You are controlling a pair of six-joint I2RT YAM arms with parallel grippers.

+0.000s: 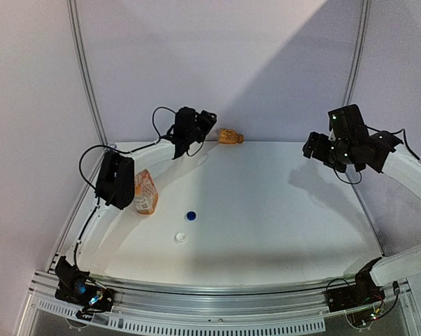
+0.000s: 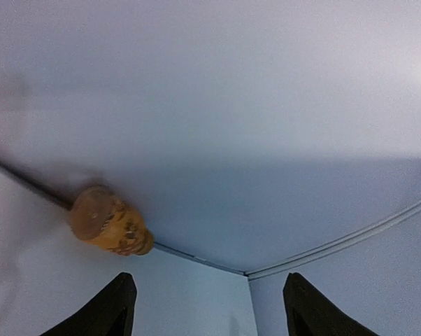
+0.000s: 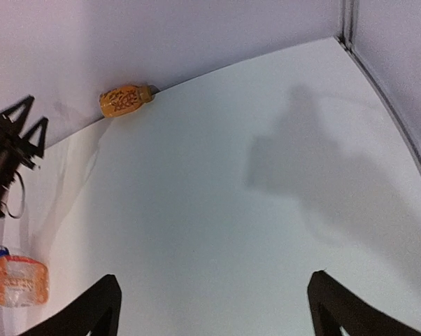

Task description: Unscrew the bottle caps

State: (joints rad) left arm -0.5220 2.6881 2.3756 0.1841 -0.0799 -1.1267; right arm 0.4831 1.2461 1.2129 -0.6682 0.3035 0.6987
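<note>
Two bottle caps lie loose on the white table, a dark blue cap (image 1: 191,215) and a white cap (image 1: 180,238) nearer the front. A flat-sided bottle with an orange label (image 1: 145,192) (image 3: 17,280) lies beside the left arm's forearm. A small orange bottle (image 1: 231,136) (image 2: 109,224) (image 3: 125,100) lies on its side against the back wall. My left gripper (image 1: 209,120) (image 2: 210,308) hovers open just left of that small bottle, holding nothing. My right gripper (image 1: 310,145) (image 3: 214,308) hangs open and empty above the table's right side.
The left arm (image 1: 116,178) stretches along the table's left edge toward the back wall. White walls (image 1: 217,63) close the table in at the back and sides. The right arm (image 1: 378,154) reaches in from the right.
</note>
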